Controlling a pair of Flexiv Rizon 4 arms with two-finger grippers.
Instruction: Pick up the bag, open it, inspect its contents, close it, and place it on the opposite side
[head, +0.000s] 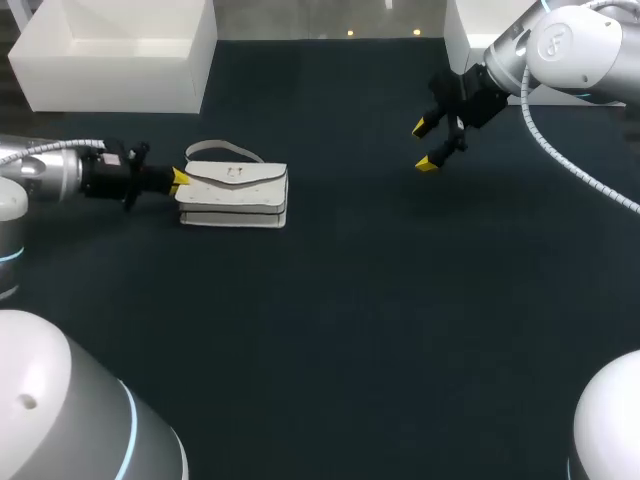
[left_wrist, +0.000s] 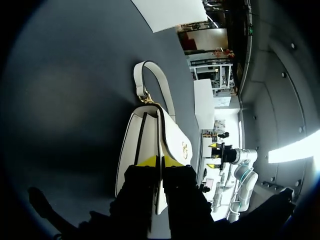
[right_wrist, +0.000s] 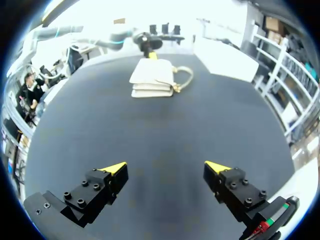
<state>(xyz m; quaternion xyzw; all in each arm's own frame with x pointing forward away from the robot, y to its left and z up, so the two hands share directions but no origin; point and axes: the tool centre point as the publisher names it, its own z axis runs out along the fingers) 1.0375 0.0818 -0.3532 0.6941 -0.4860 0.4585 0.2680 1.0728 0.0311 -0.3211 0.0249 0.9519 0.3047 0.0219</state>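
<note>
At far left, our left pincer (head: 179, 179) nips the bag (head: 240, 190) endwise for lifting; right pincer (head: 424, 145) gapes empty.

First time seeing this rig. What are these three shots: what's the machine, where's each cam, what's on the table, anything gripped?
It is a robot with two arms at a dark table. The head view looks down from above and behind it. Each round picture comes from a camera on one arm's wrist, looking out along its fingers. On the table are a white bag with a strap and, at the far edge, two white boxes. The left gripper is at the bag's end; its wrist view shows both yellow tips pinching the bag's edge. The right gripper hangs open over the table, apart from the bag, holding nothing.
</note>
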